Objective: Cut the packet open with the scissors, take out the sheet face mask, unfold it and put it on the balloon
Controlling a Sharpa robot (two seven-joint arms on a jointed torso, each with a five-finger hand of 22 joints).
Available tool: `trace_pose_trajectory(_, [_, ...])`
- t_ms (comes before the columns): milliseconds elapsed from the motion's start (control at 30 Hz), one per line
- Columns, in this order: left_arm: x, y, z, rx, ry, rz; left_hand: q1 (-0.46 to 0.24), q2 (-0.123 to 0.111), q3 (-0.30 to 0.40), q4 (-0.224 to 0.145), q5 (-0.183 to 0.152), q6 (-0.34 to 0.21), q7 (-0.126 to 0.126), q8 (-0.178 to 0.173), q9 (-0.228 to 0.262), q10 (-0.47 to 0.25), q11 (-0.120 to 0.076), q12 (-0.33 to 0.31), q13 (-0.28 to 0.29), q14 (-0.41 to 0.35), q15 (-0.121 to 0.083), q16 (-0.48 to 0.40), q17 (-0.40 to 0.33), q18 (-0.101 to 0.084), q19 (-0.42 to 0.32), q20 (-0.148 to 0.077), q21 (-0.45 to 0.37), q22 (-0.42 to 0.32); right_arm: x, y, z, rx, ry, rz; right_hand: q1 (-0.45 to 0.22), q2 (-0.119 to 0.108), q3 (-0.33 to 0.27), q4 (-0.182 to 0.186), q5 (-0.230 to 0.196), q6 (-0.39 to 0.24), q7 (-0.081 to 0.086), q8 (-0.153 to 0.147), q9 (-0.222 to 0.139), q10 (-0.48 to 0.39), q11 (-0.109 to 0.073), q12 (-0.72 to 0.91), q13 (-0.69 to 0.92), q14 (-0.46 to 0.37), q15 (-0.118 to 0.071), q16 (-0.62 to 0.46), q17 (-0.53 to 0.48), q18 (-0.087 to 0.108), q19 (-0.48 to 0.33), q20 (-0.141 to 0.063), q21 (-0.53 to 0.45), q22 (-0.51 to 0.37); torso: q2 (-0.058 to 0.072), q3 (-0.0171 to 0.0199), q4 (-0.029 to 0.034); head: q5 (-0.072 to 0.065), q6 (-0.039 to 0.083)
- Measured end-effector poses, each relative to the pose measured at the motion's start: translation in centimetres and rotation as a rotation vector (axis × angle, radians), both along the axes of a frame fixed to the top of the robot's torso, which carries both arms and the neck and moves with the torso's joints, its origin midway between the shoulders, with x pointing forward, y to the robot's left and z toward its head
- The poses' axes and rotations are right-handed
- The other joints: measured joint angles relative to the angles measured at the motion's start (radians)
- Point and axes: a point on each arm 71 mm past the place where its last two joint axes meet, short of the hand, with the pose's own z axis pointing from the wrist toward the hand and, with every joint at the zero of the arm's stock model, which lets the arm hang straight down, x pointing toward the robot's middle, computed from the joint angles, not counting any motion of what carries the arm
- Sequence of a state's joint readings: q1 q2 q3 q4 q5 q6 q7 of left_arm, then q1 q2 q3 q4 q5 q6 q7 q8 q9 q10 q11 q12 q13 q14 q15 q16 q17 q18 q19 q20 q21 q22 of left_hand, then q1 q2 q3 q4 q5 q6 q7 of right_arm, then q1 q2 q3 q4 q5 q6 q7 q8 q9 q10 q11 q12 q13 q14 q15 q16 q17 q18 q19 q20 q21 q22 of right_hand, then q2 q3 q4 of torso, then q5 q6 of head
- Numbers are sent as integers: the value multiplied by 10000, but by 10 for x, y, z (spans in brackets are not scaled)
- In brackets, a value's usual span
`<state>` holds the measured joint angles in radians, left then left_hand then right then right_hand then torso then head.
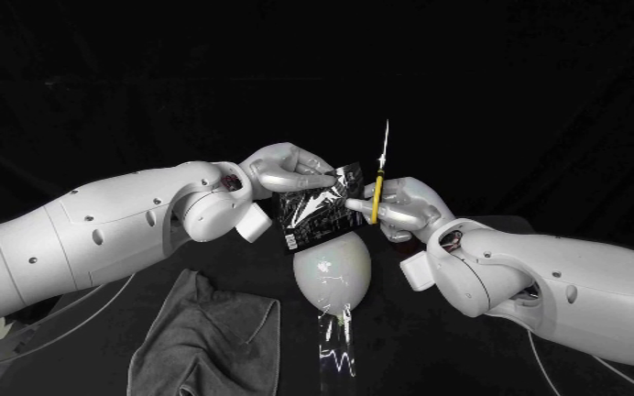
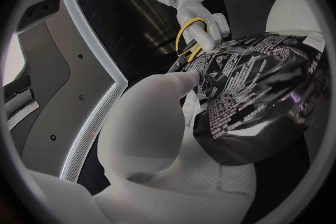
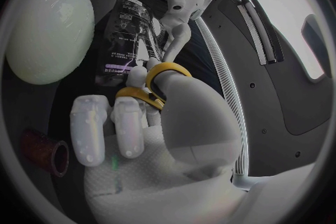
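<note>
Grey cloth [image 1: 205, 336] lies crumpled on the black table [image 1: 449, 359], at the near left. Left hand [image 1: 281, 170] is raised mid-scene, fingers closed and pinching the packet [image 1: 322, 205] by its upper left edge. In the left wrist view a fingertip presses flat on the printed face. The packet is dark and glossy and hangs tilted in the air, off the table, between the two hands. White balloon [image 1: 331, 272] sits directly under the packet, its top at the packet's lower edge; touching or not, can't tell. Clear crinkly plastic [image 1: 340, 350] lies below the balloon. Scissors [image 1: 378, 190] have yellow handles and stand upright, blades pointing up and looking closed, just beside the packet's right edge; contact with the packet is unclear. Right hand [image 1: 412, 208] grips the scissors, thumb and a finger through the yellow loops (right wrist view), other fingers curled in.
</note>
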<state>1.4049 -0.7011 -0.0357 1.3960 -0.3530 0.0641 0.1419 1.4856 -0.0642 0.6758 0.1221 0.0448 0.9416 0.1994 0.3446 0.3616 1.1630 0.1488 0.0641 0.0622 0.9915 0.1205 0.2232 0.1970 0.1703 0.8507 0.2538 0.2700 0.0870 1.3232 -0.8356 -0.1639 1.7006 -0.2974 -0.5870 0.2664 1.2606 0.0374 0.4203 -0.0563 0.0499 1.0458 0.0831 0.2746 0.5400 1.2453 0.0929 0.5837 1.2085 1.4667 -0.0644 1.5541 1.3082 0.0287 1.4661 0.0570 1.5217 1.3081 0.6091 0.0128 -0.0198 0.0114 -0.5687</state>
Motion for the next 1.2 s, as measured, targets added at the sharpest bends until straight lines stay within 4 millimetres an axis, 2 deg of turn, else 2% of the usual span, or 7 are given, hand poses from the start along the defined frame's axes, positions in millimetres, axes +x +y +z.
trace_pose_trajectory(133, [-1, -1, 0, -62, 28, 8, -174, -65, 32, -111, 17, -155, 153, -85, 118, -277, 124, 0, -3, -72, 72, -77, -23, -5, -91, 91, 0, -35, -1, -1, 1, -62, -87, -232, -69, 69, 167, -85, -16, -41, -46, 230, 477, 0, 0, 51, -123, -13, -14, 0, 0, 1, -1, -70, -97, 0, -4, 5, 1, -15, 0])
trace_pose_trajectory(333, [-1, -3, 1, -211, 100, 81, -506, -221, -63, -153, 50, -331, 225, -138, 116, -520, 193, 0, -3, -144, 142, -152, -33, -9, -218, 142, -62, -78, -2, -3, 2, -134, -182, -551, -182, 181, 256, -159, -42, -194, -203, 581, 502, 0, 0, 83, 173, -4, -74, -2, -1, 1, -2, -142, -147, -3, -6, 5, 1, -23, 8])
trace_pose_trajectory(733, [3, 3, 1, -521, 275, 588, -1813, -1564, -1378, 539, 57, -1177, 131, -745, -144, -1363, 534, 0, -2, -816, 480, -551, -131, -14, -906, 359, -630, -248, -3, -12, 3, -237, -275, -1280, -214, 211, 285, -184, -34, -535, -264, 899, 502, 0, 0, 104, 137, -3, -73, -72, -8, 0, -4, -142, -330, -6, 1, 7, 2, -58, 70])
trace_pose_trajectory(867, [6, 6, 1, -601, 341, 823, -2256, -1775, -2270, 965, 57, -1412, 73, -927, -229, -1755, 677, 0, -2, -1226, 645, -780, -202, -96, -1319, 379, -957, -242, -3, -16, 3, -262, -305, -1474, -239, 234, 285, -184, -34, -555, -268, 937, 502, 0, 0, 104, 132, -3, -73, -89, -7, 0, -5, -142, -330, -4, 3, 7, 1, -67, 85])
trace_pose_trajectory(933, [8, 8, 0, -678, 400, 1013, -2411, -1756, -3049, 1255, 57, -1562, 26, -1024, -275, -1968, 719, 0, 2, -1434, 712, -893, -243, -242, -1648, 388, -1134, -242, -3, -18, 3, -275, -323, -1584, -239, 233, 286, -185, -34, -563, -262, 960, 502, 0, 0, 104, 133, -3, -72, -93, -7, 0, -5, -142, -330, -3, 3, 7, 1, -68, 96])
trace_pose_trajectory(1033, [12, 13, -1, -840, 504, 1307, -1729, -957, -6608, 1704, 56, -1776, -11, -1165, -346, -2295, 847, 21, 22, -1682, 784, -1045, -286, -273, -2200, 369, -1383, -242, -3, -21, 4, -276, -359, -1715, -240, 232, 286, -185, -34, -564, -261, 973, 502, 0, 0, 104, 143, -3, -71, -108, -5, 0, -6, -141, -331, -2, 4, 7, -4, -69, 113])
trace_pose_trajectory(1200, [15, 22, -9, -1306, 810, 1812, -1452, -1762, -8362, 1798, 56, -2062, -43, -1282, -404, -2611, 850, 21, 22, -1881, 869, -1168, -325, -397, -3036, 381, -1666, -330, -3, -25, 6, -262, -428, -1909, -261, 214, 314, -212, -35, -611, -282, 1012, 502, -1, 0, 105, 162, -3, -70, -110, 0, 0, -1, -147, -331, 0, 5, 14, -6, -89, 137])
